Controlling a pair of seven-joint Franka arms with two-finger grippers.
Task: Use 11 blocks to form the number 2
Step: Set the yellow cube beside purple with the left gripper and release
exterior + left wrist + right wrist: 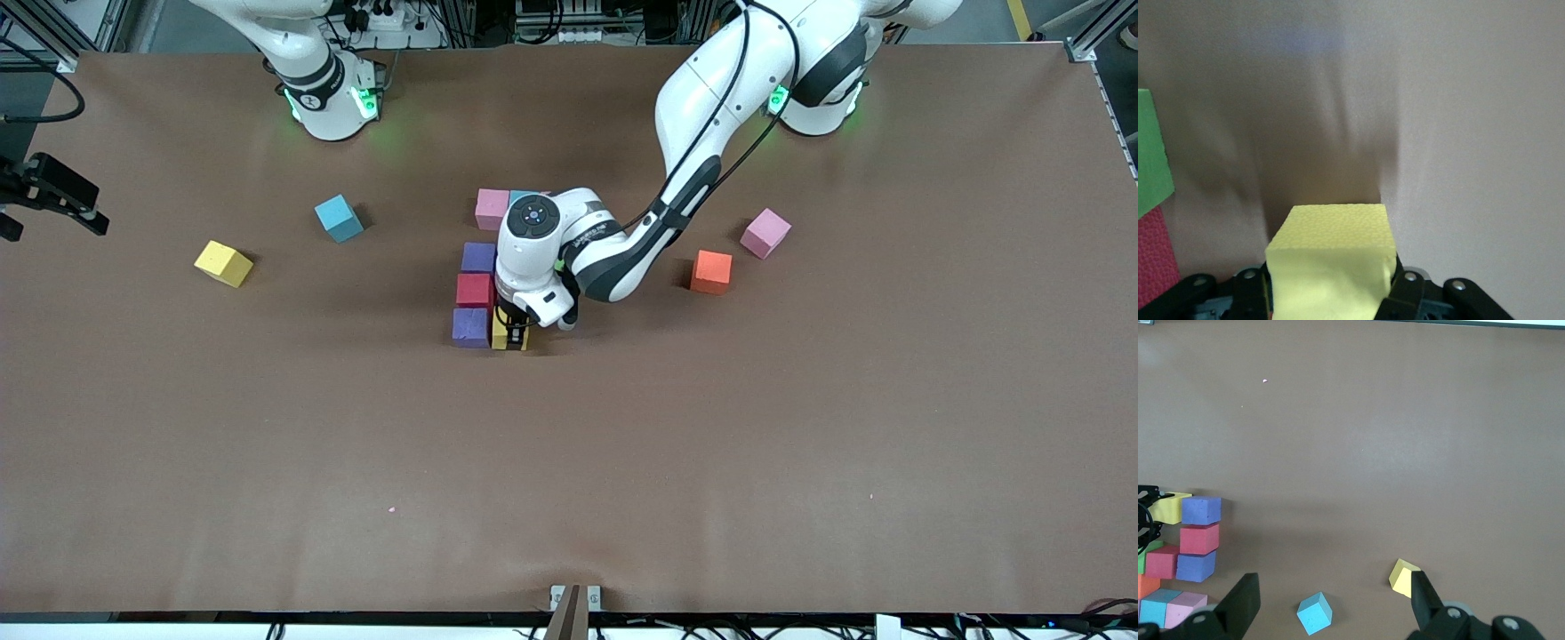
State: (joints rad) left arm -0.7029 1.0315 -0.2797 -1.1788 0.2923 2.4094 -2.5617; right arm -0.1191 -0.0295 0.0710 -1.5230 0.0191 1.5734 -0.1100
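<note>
One matte foam yellow cube clamped, left pincer; seemingly grounded.

Unfinished number 2, scattered blocks

Even overhead light, soft shadows under the blocks; left wrist view looks washed and soft-focused.

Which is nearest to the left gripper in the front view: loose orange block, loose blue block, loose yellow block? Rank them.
Measured from the left gripper, shut on a yellow cube at the number 2:
1. Orange block, toward the left arm's end.
2. Blue block, toward the right arm's end.
3. Yellow block, farthest toward the right arm's end.
</note>
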